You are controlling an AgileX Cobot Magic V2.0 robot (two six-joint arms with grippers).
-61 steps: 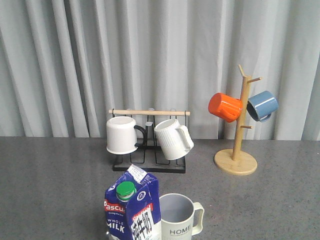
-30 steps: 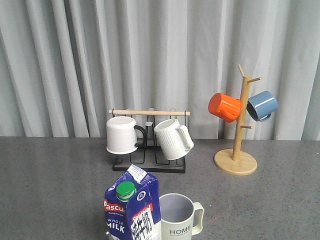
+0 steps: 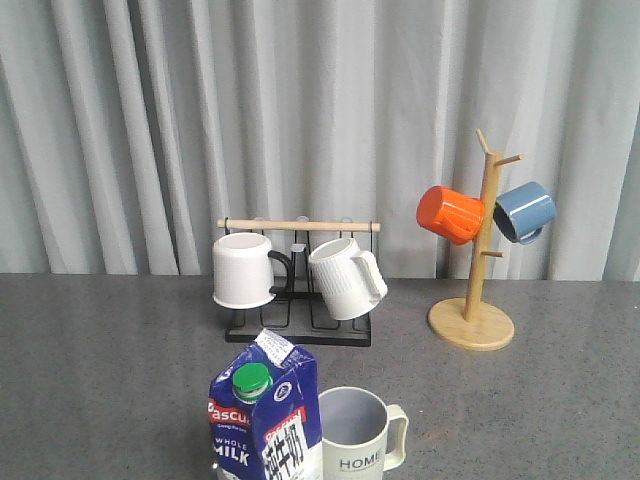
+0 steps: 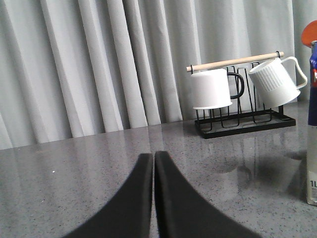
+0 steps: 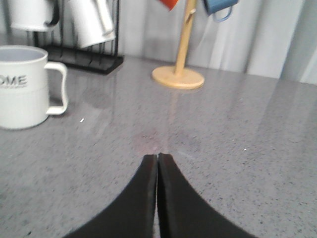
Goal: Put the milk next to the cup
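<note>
Two things already stand together on the table [image 3: 100, 380]: the milk [image 3: 266, 420] upright, long axis vertical, touching or just beside the cup [image 3: 356, 432] at its 9 o'clock. Left gripper [image 4: 153, 163] and right gripper [image 5: 158, 163] are both closed, empty; the left seems nearer the milk.

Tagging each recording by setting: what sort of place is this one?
Most likely a staged lab or studio tabletop, not a real kitchen. A plain grey curtain closes off the whole background, and the grey speckled table holds only props: a black mug rack, a wooden mug tree, the milk and the cup.
</note>
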